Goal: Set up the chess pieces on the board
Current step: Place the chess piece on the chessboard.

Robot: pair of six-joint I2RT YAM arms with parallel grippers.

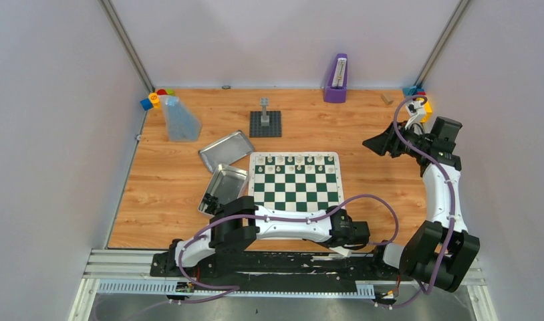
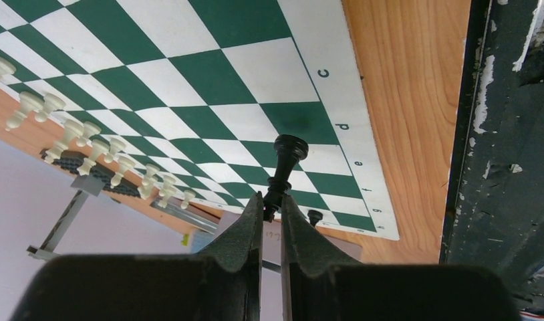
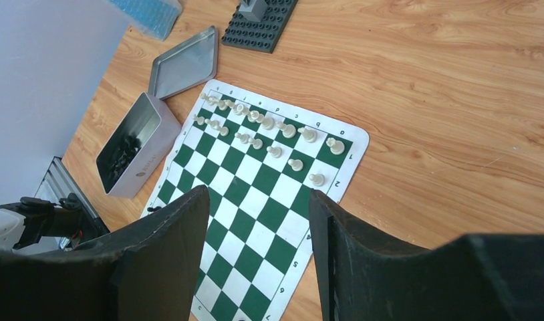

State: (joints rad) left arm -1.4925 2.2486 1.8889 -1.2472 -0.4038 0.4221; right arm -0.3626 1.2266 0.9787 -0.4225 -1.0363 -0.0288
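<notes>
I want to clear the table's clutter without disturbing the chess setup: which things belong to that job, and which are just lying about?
Job: board, white pieces, black piece in the left gripper, open tin holding dark pieces.
Lying about: tin lid, brick tower, purple stand, blue container, coloured blocks.

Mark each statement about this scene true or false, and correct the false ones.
1. The left gripper is shut on a black chess piece. True.
2. The right gripper holds a white piece. False: its jaws stand open with nothing between them.
3. The white pieces stand in two rows at the far edge of the board. True.
4. The tin has its lid on. False: the tin is open and the lid lies beside it.
</notes>
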